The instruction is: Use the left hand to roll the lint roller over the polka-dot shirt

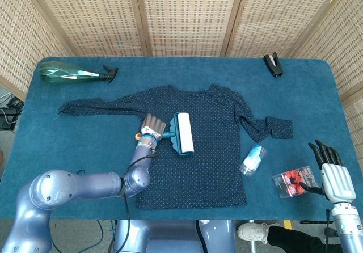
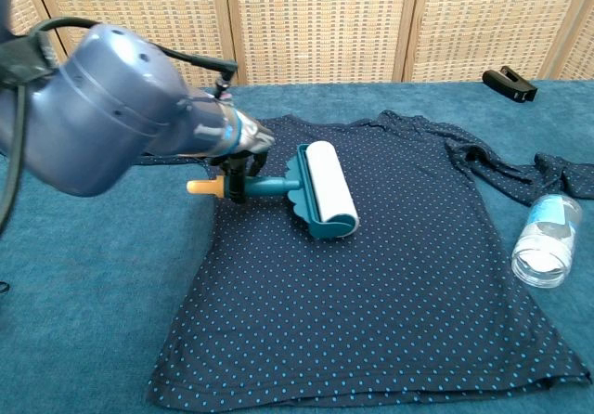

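Fingers (image 1: 154,126) of your left hand (image 1: 152,129) are wrapped around the teal handle of the lint roller (image 1: 182,133); chest view shows them clamped on the handle just ahead of its orange end cap. White roll lies flat on the polka-dot shirt (image 1: 204,156), at centre frame in the head view, long axis running roughly top to bottom. Shirt is spread on the blue table (image 1: 74,151), sleeves out to left and right, the right sleeve folded back on itself. Your right hand (image 1: 332,173) sits at the lower right corner, fingers straight and apart, holding nothing. Just left of it: a small clear packet (image 1: 291,182) with red contents. A clear plastic bottle (image 1: 253,159) lies beside the shirt's right edge. Green spray bottle (image 1: 72,72) upper left; black clip (image 1: 273,64) upper right.
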### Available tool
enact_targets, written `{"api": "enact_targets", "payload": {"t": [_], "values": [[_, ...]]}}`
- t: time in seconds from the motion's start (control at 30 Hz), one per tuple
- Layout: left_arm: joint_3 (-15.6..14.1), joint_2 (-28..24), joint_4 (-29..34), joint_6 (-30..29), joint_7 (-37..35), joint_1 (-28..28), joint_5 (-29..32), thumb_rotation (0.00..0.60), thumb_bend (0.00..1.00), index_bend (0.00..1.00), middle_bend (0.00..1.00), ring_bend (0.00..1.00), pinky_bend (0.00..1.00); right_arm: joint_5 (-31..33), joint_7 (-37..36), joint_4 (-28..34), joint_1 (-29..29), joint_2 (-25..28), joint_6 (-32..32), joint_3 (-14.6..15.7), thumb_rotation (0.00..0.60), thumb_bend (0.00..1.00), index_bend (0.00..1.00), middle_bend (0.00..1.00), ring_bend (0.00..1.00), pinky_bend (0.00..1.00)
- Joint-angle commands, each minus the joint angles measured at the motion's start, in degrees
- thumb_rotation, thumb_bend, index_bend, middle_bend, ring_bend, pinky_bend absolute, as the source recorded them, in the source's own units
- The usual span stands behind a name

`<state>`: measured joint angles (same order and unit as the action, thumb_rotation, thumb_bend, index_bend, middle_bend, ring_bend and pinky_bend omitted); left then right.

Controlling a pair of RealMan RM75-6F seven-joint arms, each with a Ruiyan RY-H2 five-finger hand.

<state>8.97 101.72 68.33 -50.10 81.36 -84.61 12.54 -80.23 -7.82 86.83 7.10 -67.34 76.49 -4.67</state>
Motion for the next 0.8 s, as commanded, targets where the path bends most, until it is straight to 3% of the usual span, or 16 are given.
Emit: {"api": "enact_targets", "payload": {"t": [0.03, 0.37, 0.8], "values": [[0.7, 1.2, -1.0, -0.3, 1.2, -0.8, 0.9, 0.6, 0.54, 0.82, 0.92, 0.77, 0.69, 0.1, -0.2, -0.1, 0.0, 0.1, 0.0, -0.1, 0.6, 0.12, 0.0, 0.0, 0.0, 0.0], [0.2, -1.5, 2.5, -1.8, 1.0, 1.6, -0.4, 0.6, 0.54, 0.82, 0.92, 0.77, 0.69, 0.2, -0.2, 0.0, -0.2, 0.3, 0.4, -0.2, 0.6, 0.12, 0.0, 0.0, 0.0, 0.0], [-5.4, -11.9, 12.3, -3.3, -6.0, 10.2, -7.5, 0.6, 0.54, 0.82, 0.92, 0.77, 0.69, -2.3, 2.7, 2.2, -0.6, 0.3, 2.4, 0.8, 0.6, 0.12, 0.0, 0.0, 0.0, 0.0]]}}
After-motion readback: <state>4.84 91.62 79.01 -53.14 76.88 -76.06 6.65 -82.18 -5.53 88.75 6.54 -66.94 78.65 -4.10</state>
